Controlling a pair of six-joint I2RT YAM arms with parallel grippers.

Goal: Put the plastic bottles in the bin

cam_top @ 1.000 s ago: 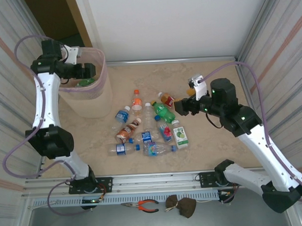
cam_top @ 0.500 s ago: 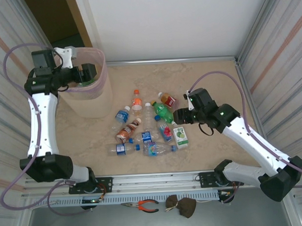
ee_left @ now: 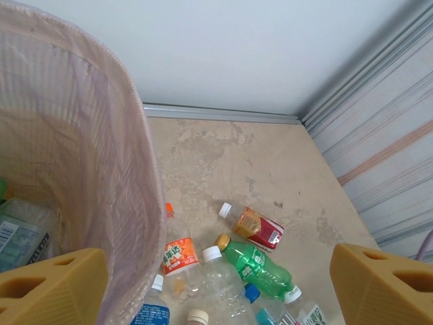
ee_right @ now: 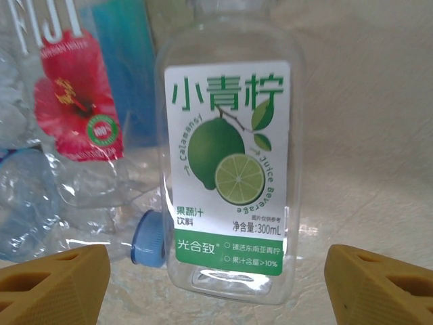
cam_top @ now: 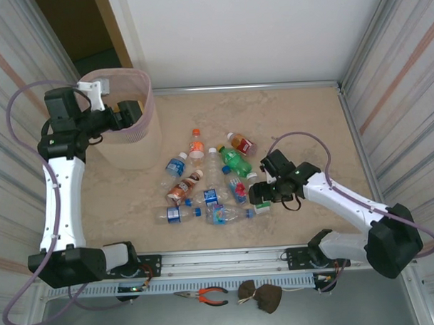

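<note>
Several plastic bottles (cam_top: pixel 210 180) lie in a loose heap mid-table, among them a green one (cam_top: pixel 235 160) and an orange-capped one (cam_top: pixel 196 145). My right gripper (cam_top: pixel 256 195) is down at the heap's right edge, open, its yellow fingers (ee_right: pixel 54 284) on either side of a clear lime-label bottle (ee_right: pixel 226 169) without touching it. The beige bin (cam_top: pixel 127 148) with its pink liner stands at the back left. My left gripper (cam_top: pixel 130 112) hangs open and empty at the bin's rim. The left wrist view looks past the liner (ee_left: pixel 101 149) to bottles inside the bin (ee_left: pixel 17 233) and the green bottle (ee_left: pixel 260 265).
Striped, curtain-like sheets close in on both sides, and a white wall runs along the back. Pliers (cam_top: pixel 207 296) and a dark lump (cam_top: pixel 261 296) lie on the ledge below the front rail. Bare table stretches right of and behind the heap.
My right arm has swung down and toward the near edge, bringing its gripper low over the lime-label bottle. The left gripper has drawn back slightly from above the bin's opening.
</note>
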